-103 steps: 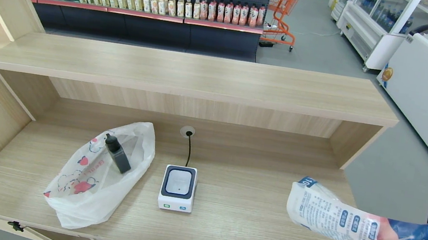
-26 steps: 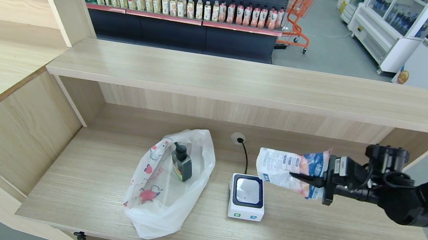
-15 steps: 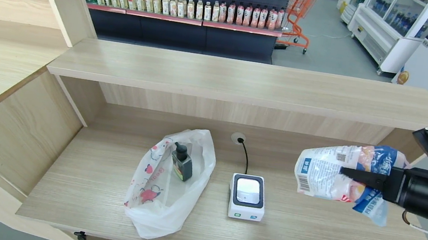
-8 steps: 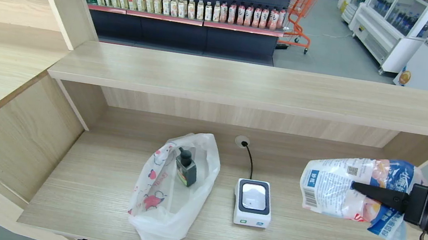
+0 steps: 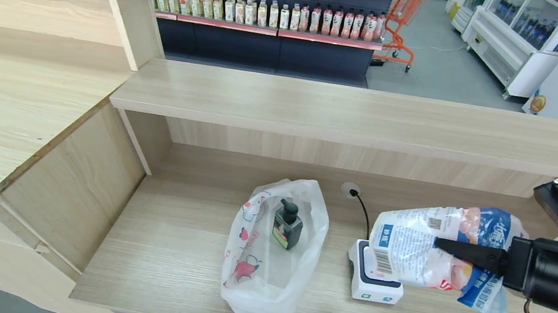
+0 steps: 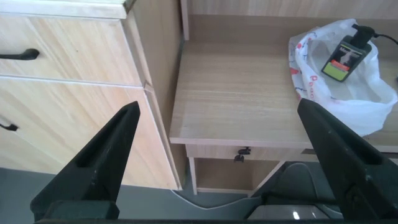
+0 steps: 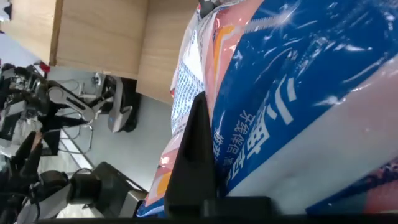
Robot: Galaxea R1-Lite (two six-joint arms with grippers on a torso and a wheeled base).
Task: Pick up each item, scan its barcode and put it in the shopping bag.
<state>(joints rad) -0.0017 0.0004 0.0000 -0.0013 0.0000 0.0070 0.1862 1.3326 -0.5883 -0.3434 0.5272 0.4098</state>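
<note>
My right claw [image 5: 442,246] pinches the food packet [image 5: 410,235], its barcode end hanging over the scanner [image 5: 374,293]. My left claw [image 6: 217,118] hangs spread and empty. One bottle [image 5: 287,228] already lies in the shopping bag [image 5: 260,290]; I judge this packet needs scanning, then bagging.

Bright, even overhead store light, with a soft shadow beneath the counter [image 5: 371,120] ledge. White glints streak the glossy packet [image 7: 298,81] film in the right wrist view. The head view bows straight edges toward its borders — wide-angle distortion.
</note>
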